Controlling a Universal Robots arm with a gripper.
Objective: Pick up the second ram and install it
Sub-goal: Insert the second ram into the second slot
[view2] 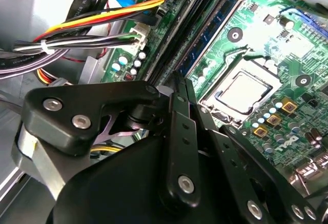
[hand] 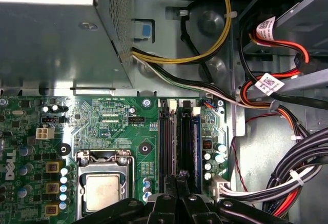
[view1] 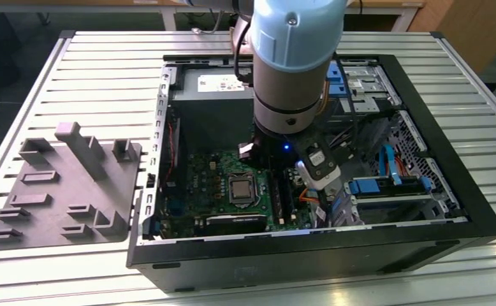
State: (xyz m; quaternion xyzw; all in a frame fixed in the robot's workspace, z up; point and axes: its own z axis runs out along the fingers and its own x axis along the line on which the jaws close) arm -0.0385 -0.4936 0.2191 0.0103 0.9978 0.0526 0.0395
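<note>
Arm reaching down, gripper low with its fingers drawn close

In the exterior view you see your arm (view1: 292, 64) coming down from the top of the frame, its thick pale-blue and grey wrist section standing nearly upright, with the camera mount angled off toward the exterior view's right. Your gripper (hand: 177, 183) hangs below it; in both wrist views its black linkages fold inward and the two fingers (view2: 180, 101) meet almost tip to tip, leaving only a thin slit between them. What lies in that slit cannot be made out.
</note>
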